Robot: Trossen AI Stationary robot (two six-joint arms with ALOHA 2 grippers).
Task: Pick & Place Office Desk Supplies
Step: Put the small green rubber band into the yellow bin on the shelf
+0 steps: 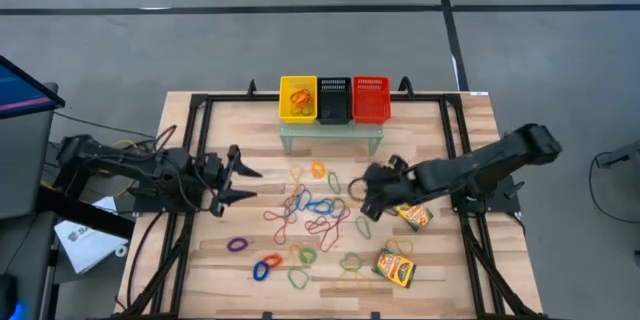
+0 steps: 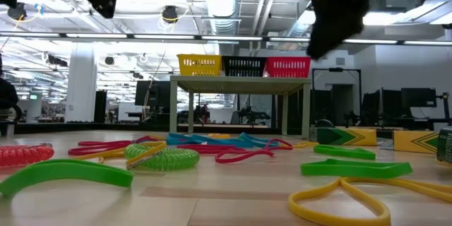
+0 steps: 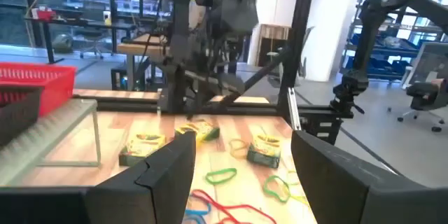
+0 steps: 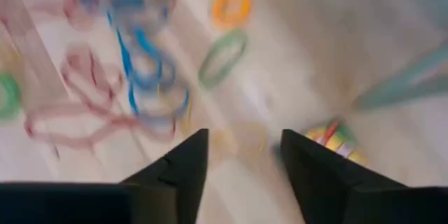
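- A pale wooden table edged by a black frame stands on a grey floor; the low view looks past it into a bright workshop with ceiling ducts.
- The rubber bands, thin loops in red, orange, blue, green, purple and yellow, lie scattered and partly tangled across the table's middle, in front of the small riser shelf.
- Seen from table height, they are flat green, yellow and red strips and one ribbed green coil.
- Three crayon boxes, flat and yellow-and-green, lie right of the tangle: one towards the front edge, one just beside the right gripper, and a third showing in the left wrist view.
- On the shelf sit a yellow basket holding a few bands, a black basket and a red basket.
- The right gripper hangs over the tangle's right edge, fingers apart with nothing between them.
- The left gripper waits left of the tangle, fingers spread wide and empty.
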